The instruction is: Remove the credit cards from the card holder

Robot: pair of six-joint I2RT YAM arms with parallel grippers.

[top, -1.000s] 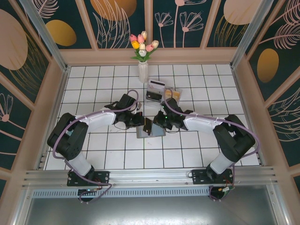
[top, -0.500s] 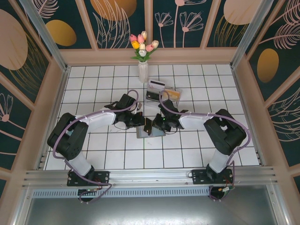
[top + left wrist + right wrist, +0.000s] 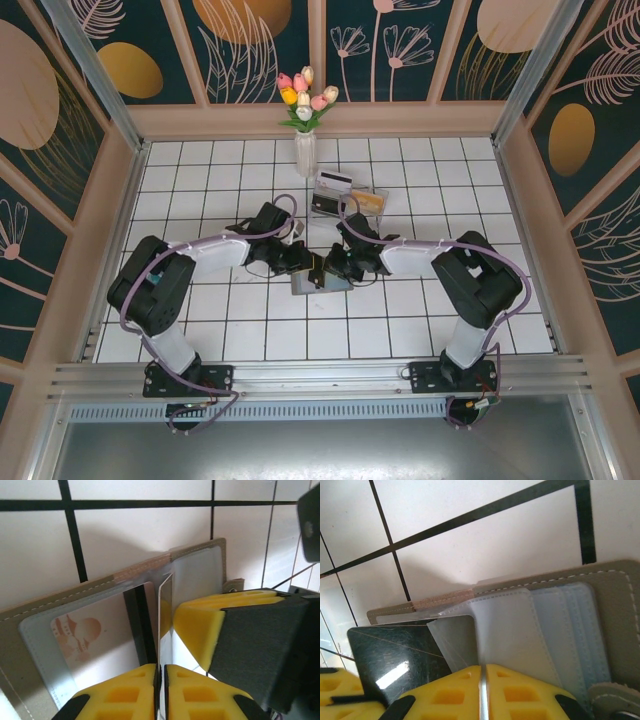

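Vase (image 3: 305, 155), tray (image 3: 383, 193) behind; near tiles (image 3: 250, 340) free

Robotics test cell dressed as a room: white tiled table (image 3: 420, 170) walled by floral panels (image 3: 250, 40), tulip vase (image 3: 305, 150) at 12 o'clock, two arm bases (image 3: 185, 380) bolted to an aluminium rail (image 3: 320, 372) at 6 o'clock.

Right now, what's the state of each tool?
Left tool: closed on a dark card.
Right tool: closed on a pocket leaf of the card holder.

Tan-grey card holder (image 3: 620, 605), black credit card (image 3: 395, 660), white tiles (image 3: 470, 510)
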